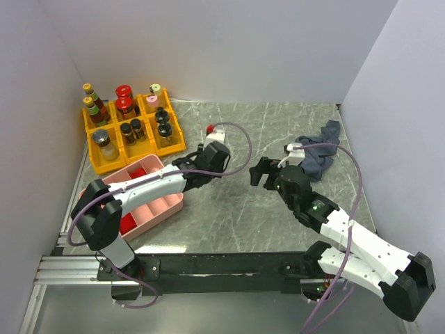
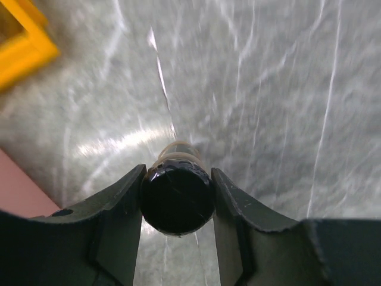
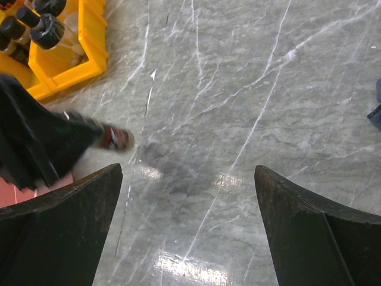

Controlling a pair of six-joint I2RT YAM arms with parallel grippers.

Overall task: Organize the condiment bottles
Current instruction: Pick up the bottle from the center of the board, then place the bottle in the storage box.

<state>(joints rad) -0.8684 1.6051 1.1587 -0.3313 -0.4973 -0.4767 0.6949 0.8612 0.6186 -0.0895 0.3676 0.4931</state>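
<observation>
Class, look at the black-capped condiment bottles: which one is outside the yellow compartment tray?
The black-capped bottle clamped in the left gripper, over the grey marble table. The other black-capped jars stand in the yellow tray's compartments.
</observation>
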